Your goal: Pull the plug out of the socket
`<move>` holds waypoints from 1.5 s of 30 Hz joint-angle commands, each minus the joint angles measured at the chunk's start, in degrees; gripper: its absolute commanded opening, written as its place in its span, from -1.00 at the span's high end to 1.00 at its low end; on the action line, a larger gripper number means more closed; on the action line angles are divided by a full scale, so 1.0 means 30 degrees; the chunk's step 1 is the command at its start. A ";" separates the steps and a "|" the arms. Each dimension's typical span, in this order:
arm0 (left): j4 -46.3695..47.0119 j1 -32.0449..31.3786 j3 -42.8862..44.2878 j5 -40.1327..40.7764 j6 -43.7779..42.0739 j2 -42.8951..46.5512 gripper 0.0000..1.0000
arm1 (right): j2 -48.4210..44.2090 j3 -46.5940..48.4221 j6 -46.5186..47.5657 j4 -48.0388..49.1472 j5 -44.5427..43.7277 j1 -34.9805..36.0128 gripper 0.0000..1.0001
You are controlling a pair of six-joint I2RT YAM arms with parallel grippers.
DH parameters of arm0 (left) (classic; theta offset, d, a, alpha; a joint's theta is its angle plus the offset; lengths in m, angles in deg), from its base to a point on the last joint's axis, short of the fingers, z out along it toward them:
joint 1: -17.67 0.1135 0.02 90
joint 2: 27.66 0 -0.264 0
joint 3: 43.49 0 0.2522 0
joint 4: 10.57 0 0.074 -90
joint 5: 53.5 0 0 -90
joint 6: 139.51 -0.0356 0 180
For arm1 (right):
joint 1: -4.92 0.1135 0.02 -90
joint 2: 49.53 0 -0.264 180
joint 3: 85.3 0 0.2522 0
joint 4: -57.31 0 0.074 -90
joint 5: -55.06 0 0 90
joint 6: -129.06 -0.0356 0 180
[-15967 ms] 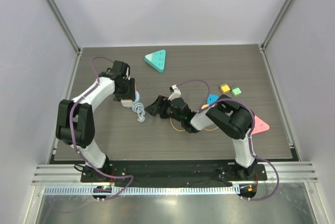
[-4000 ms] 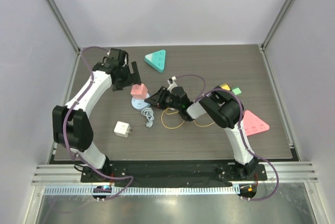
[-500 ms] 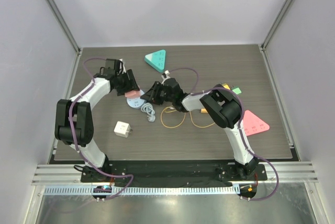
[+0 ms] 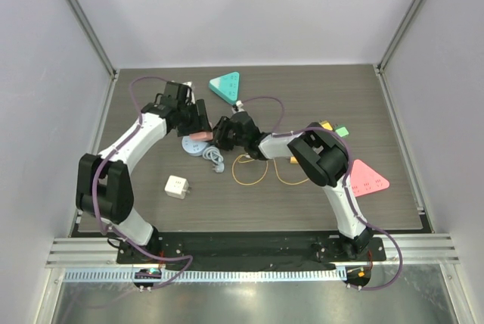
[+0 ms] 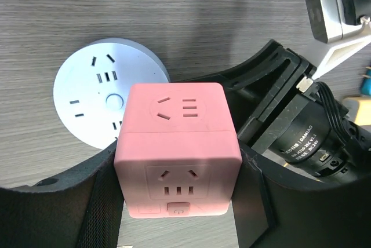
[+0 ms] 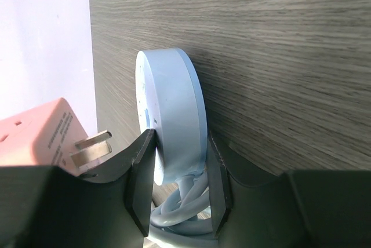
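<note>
- Left gripper (image 5: 177, 193): held wide around the pink cube plug (image 5: 177, 149), one finger flat against each opposite side face.
- Right gripper (image 6: 179, 170): pinching the round blue socket (image 6: 171, 109) across its thin rim. The cord (image 6: 185, 201) runs back between its fingers.
- Handling, as judged: both are rigid, light, smooth plastic. The flat cube faces give sound purchase, the disc rim less. Pull straight along the prongs.
- The right wrist view shows bare prongs (image 6: 93, 142) just beside the socket face; the left wrist view hides them beneath the cube.

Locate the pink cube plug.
The pink cube plug sits left of centre in top view, held by the left gripper, prongs clear of the round blue socket.
</note>
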 commanded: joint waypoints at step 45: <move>-0.1209 0.6770 -0.2663 -0.0923 0.5801 -0.1515 0.49 | 0.0397 -0.2317 -0.0929 0.1280 -0.0914 -0.0454 0.98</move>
